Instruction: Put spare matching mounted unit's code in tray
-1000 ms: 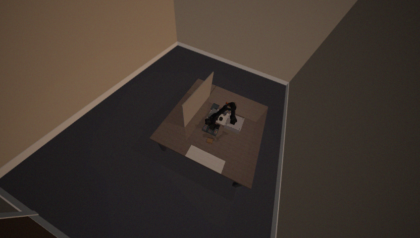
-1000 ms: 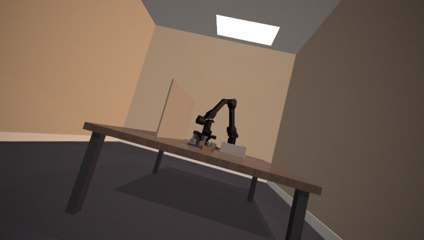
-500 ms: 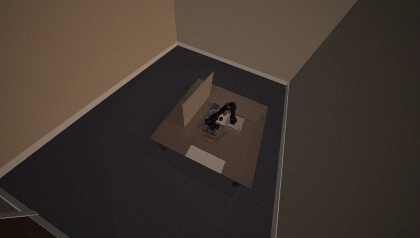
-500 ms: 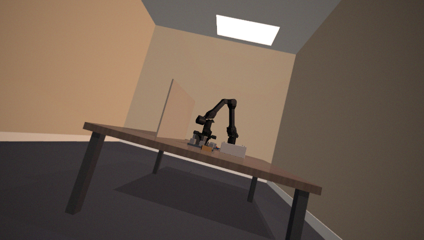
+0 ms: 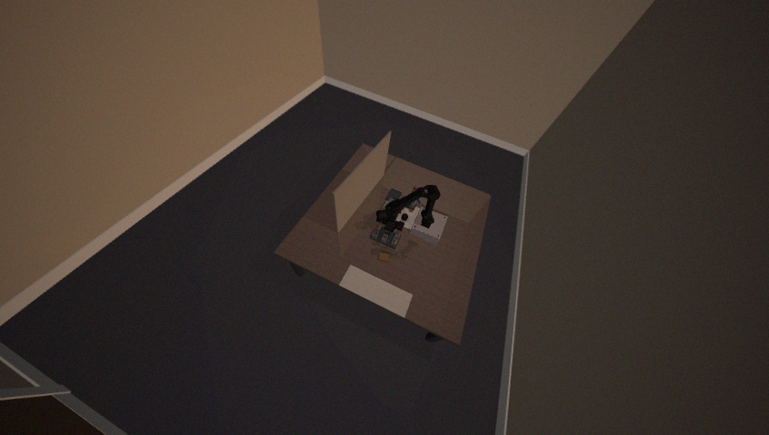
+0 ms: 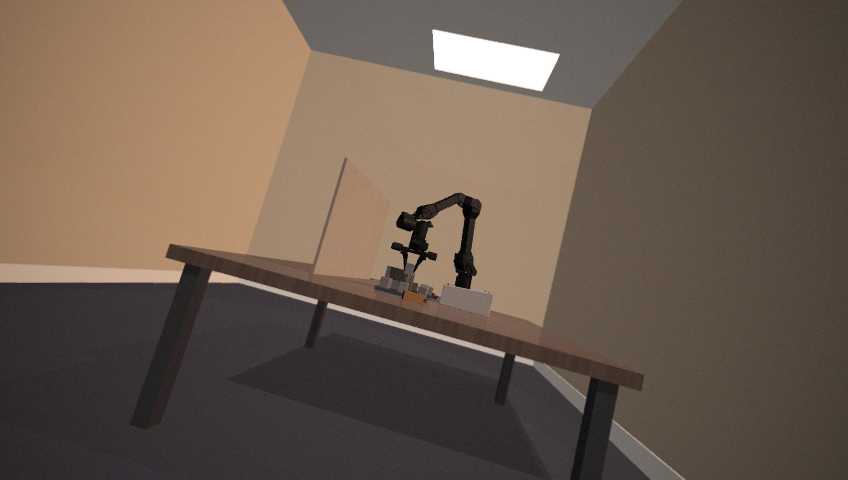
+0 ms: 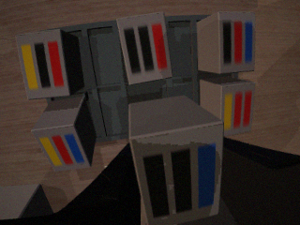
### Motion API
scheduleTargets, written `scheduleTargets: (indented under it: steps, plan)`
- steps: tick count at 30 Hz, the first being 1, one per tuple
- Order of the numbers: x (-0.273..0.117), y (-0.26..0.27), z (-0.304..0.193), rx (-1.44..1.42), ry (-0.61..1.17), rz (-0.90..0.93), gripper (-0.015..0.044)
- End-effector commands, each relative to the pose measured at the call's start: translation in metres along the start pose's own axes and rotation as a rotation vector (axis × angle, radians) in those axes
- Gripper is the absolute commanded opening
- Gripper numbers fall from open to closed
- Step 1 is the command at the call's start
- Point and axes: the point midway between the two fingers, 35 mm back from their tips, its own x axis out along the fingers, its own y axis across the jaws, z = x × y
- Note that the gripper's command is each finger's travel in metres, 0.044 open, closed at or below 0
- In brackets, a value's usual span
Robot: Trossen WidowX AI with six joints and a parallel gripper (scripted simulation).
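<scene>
My gripper [image 6: 410,270] [image 7: 165,143] is shut on a grey block [image 7: 175,133] with black, black and blue stripes, held above the blue-grey rack [image 7: 102,52]. In the wrist view, other spares stand around it: the yellow-black-red block [image 7: 42,66], the yellow-red-blue block [image 7: 61,150], the tilted black-black-red block [image 7: 145,49], the black-red-blue block [image 7: 238,42] and the yellow-red-red block [image 7: 238,110]. I cannot make out the mounted unit's back code or tell for certain which thing is the tray.
A tall upright panel [image 5: 361,180] [image 6: 355,223] stands beside the rack. A white box [image 5: 430,225] [image 6: 465,299] stands near the arm's base. An orange-yellow block [image 5: 384,256] [image 6: 413,296] lies near the rack. A white sheet [image 5: 375,290] lies at the table's edge.
</scene>
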Motion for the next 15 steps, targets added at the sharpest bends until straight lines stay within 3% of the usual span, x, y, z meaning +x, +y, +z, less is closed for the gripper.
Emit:
scheduleTargets:
  steps: [1,15]
  plan:
    - [-0.001,0.0,0.0,0.0,0.0,0.0,0.0]
    - [-0.072,0.001,0.006,0.001,0.0,0.005,0.0]
